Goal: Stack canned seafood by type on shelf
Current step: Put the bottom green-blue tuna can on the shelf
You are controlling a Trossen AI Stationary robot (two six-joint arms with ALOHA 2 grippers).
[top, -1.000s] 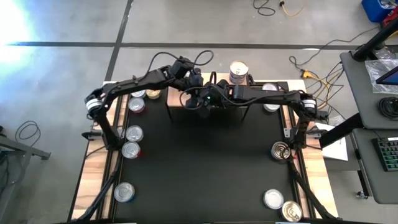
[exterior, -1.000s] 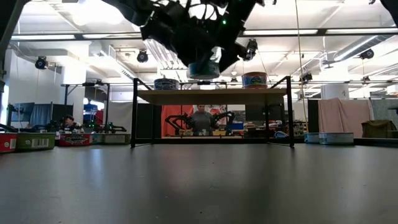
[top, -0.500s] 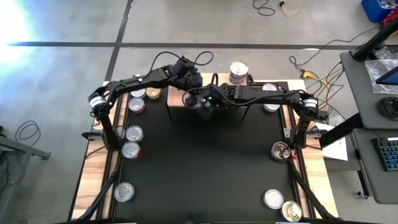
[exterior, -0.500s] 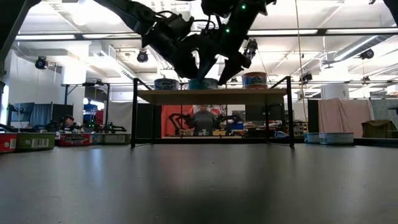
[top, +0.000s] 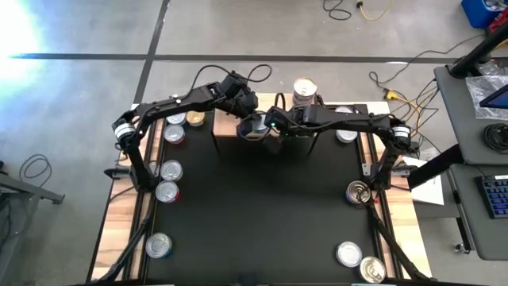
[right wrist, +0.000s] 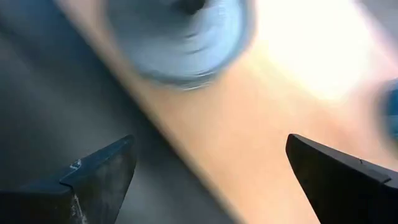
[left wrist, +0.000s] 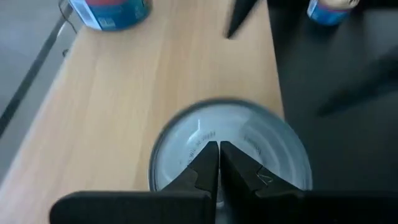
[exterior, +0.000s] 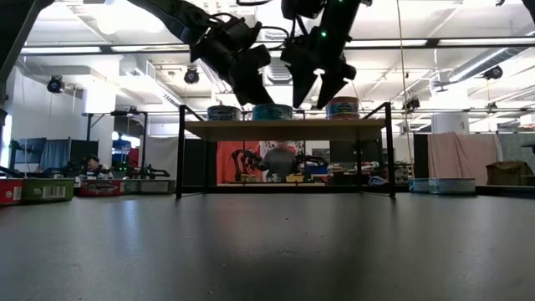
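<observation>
Both arms are seen reaching over the shelf [exterior: 284, 129] at the far edge of the black mat [top: 262, 214]. The left gripper [left wrist: 217, 163] is held just above a silver-topped tin [left wrist: 230, 149] that sits on the wood top of the shelf near its mat-side edge; its fingers are pressed together with nothing between them, and contact with the lid cannot be told. The right gripper [exterior: 315, 84] is held above the shelf beside the left one, its fingers [right wrist: 99, 171] spread wide and empty, with the same tin blurred beyond them. In the low view three tins are seen on the shelf top: one at the left [exterior: 224, 113], a blue-labelled one in the middle [exterior: 272, 112] under the grippers, and a red-and-blue one at the right [exterior: 343, 108]. Other tins are scattered off the shelf: several along the left wood edge [top: 170, 169], one near the front-left corner [top: 159, 245], one closed tin with a shiny metal lid at the right edge [top: 359, 192], another farther back by the shelf's right side, and two at the front right [top: 349, 254]. A person [exterior: 280, 160] is visible in the room behind the shelf.
</observation>
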